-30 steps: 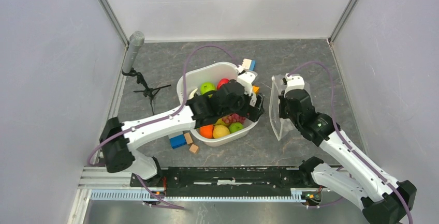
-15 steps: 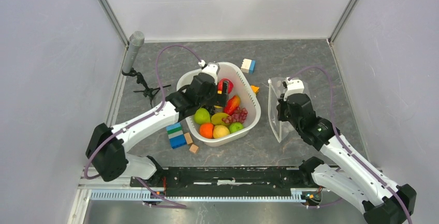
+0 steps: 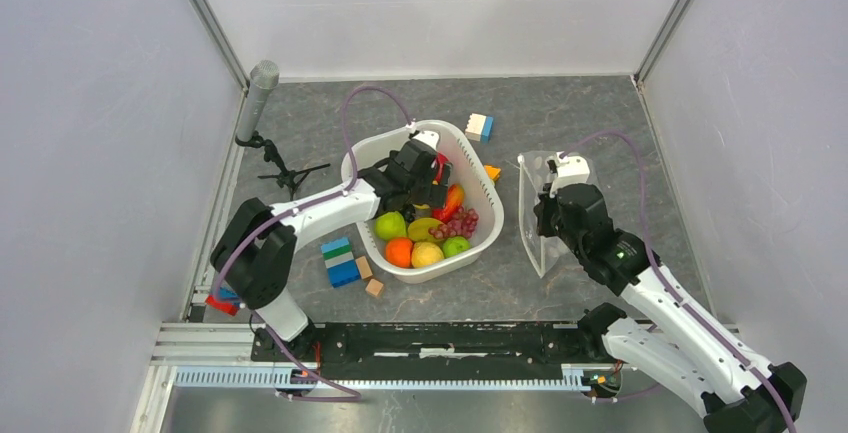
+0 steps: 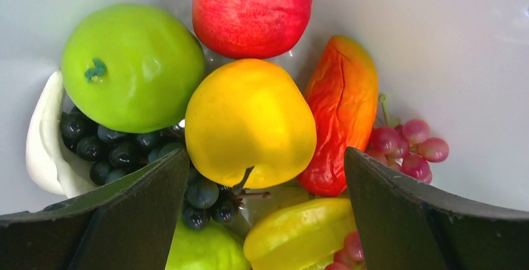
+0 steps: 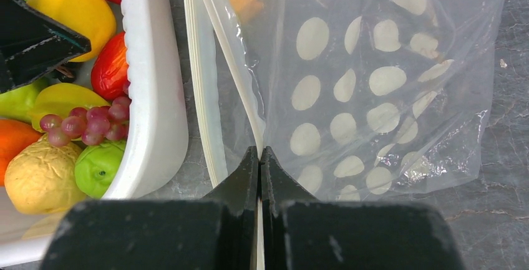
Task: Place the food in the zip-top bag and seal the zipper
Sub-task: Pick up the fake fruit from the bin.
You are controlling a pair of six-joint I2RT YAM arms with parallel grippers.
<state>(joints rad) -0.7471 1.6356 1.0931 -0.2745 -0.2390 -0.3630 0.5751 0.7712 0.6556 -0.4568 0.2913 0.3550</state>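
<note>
Left gripper (image 4: 265, 158) hangs wide open down in the white tub (image 5: 156, 95), jaws either side of a yellow fruit (image 4: 249, 114), with a green apple (image 4: 131, 64) and a red apple (image 4: 252, 8) touching it. Right gripper (image 5: 260, 158) is pinched tight on the dotted bag (image 5: 374, 83) at its mouth. The bag is just right of the tub, with the zipper (image 5: 203, 95) alongside the tub wall and bare table (image 5: 499, 158) to its right.
</note>
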